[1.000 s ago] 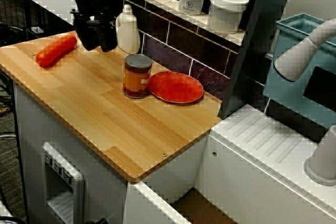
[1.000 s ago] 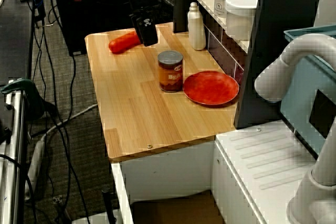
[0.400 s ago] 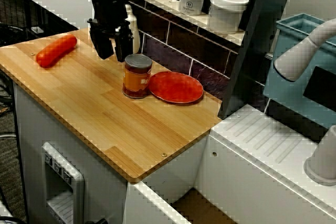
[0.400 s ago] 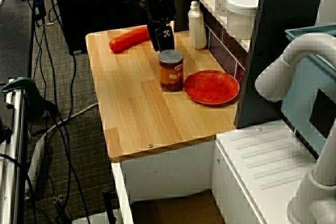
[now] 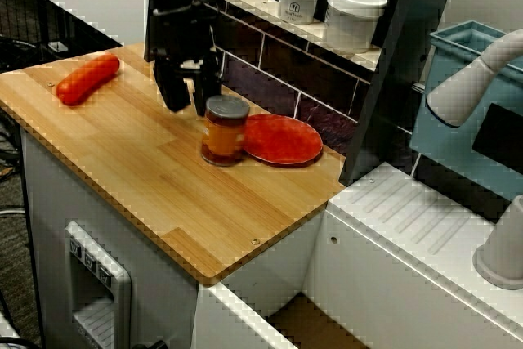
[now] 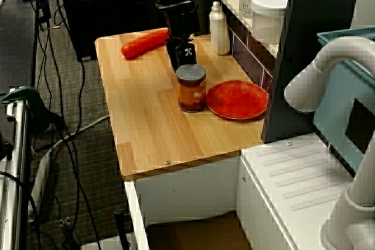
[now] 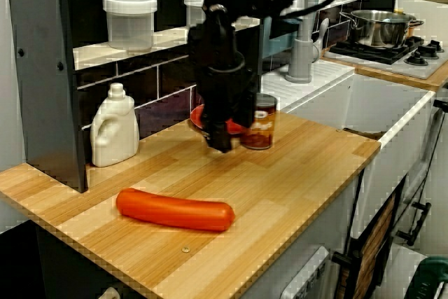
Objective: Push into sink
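The gripper (image 5: 187, 104), fingers spread apart, touches the can (image 5: 225, 130) at its 10 o'clock side. The sink (image 5: 425, 226) sits at 4 o'clock.

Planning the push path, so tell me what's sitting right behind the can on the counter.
The gripper is right behind the can, on the side away from the sink. The red plate lies beside the can. Contact itself isn't visible.
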Available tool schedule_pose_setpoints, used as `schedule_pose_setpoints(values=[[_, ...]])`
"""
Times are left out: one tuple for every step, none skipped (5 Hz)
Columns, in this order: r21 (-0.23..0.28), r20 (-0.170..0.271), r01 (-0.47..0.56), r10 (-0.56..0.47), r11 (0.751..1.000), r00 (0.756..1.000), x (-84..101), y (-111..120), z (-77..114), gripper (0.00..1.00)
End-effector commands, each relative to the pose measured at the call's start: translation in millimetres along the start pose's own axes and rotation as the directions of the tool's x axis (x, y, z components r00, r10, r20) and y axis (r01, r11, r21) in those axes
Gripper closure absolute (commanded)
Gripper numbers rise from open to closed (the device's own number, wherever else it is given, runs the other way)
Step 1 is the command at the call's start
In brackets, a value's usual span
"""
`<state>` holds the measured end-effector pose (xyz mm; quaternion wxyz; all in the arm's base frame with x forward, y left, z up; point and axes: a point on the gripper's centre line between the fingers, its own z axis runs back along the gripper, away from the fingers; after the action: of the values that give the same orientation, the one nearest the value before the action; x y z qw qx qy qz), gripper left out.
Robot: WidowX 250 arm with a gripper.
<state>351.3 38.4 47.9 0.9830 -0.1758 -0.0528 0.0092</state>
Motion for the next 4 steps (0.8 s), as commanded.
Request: schedule_pose_setpoints(values=[[-0.189,-0.169,-0.019,-0.013,0.982,0.985,-52.8,-85,-31.5,0.00],[-0.208,-0.208,-0.048,0.004,0.977,0.978,-69.7,-103,-39.5,0.00],[-0.221,-0.242,-0.064,0.009,0.973,0.970,-87.0,-116,-45.7,0.00],[-0.251,-0.272,-0.073,0.002,0.965,0.962,-104.6,-137,-47.6,0.00]])
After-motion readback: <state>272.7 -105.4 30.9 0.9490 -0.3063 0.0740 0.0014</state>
